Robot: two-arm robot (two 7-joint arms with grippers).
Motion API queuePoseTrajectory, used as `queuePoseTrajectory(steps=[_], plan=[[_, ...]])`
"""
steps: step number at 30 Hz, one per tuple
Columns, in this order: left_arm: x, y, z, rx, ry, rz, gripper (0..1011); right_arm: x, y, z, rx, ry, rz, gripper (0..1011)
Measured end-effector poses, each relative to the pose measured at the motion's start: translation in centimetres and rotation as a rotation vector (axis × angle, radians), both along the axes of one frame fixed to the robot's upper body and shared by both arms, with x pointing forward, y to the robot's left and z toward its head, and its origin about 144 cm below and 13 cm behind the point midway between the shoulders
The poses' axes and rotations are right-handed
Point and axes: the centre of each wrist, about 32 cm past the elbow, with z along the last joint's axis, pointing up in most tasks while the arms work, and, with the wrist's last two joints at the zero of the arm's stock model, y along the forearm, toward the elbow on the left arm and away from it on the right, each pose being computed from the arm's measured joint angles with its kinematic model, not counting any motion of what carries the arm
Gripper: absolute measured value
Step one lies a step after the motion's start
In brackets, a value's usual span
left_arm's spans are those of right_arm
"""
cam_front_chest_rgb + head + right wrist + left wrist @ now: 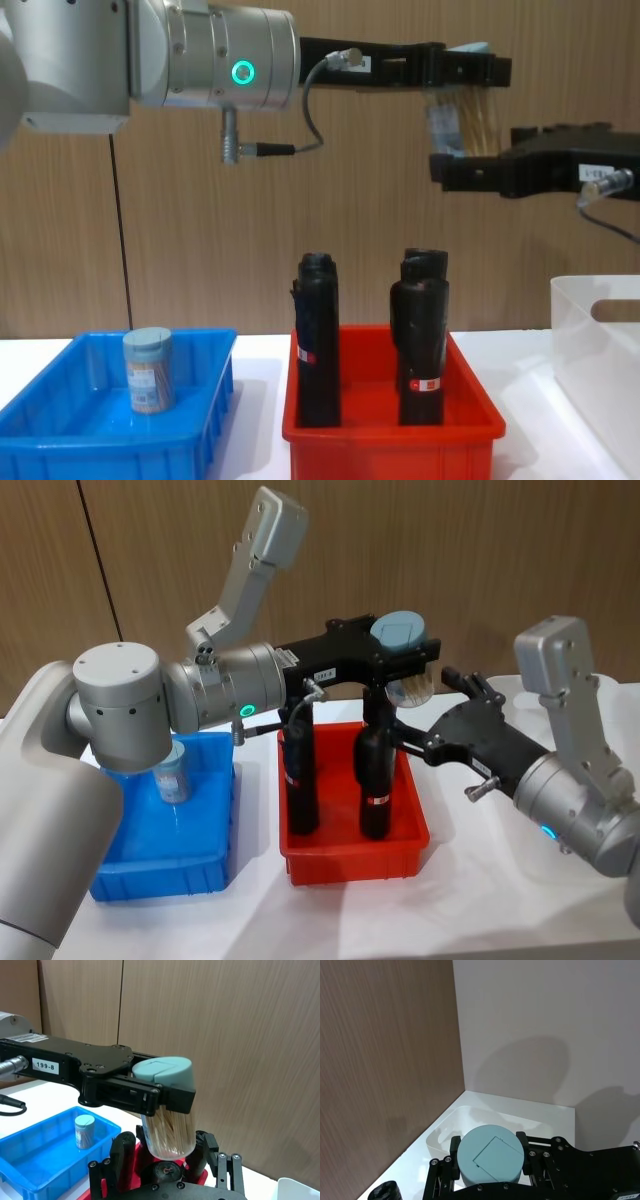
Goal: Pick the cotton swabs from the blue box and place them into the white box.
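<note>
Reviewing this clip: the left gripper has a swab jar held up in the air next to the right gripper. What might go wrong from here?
1. The left gripper clamps the cotton swab jar near its lid, high over the red bin, while the right gripper stands open around it. An early release would likely drop it among the black tubes.
2. The white box sits off to the right, so a loose regrasp might slip on the way.

blue box (160, 877) and red bin (350, 865) glossy plastic, white box (585, 345) translucent plastic, wall (450, 550) matt wood.
</note>
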Motion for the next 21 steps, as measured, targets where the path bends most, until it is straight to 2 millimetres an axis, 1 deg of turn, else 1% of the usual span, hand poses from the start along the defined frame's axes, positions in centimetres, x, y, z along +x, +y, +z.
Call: queuePoseTrajectory(steps=[17, 18, 20, 21], plan=[[0.0, 0.0, 0.0, 0.0, 0.0, 0.0, 660, 0.9, 0.6, 0.4, -0.001, 0.013, 0.021, 1002], [0.0, 0.0, 0.0, 0.0, 0.0, 0.0, 661, 1.0, 0.6, 0.4, -0.001, 0.014, 0.022, 999], [0.0, 0.0, 0.0, 0.0, 0.0, 0.0, 661, 1.1, 0.7, 0.4, -0.001, 0.015, 0.023, 954], [0.0, 0.0, 0.0, 0.0, 0.0, 0.0, 661, 1.1, 0.7, 0.5, -0.001, 0.015, 0.023, 954]])
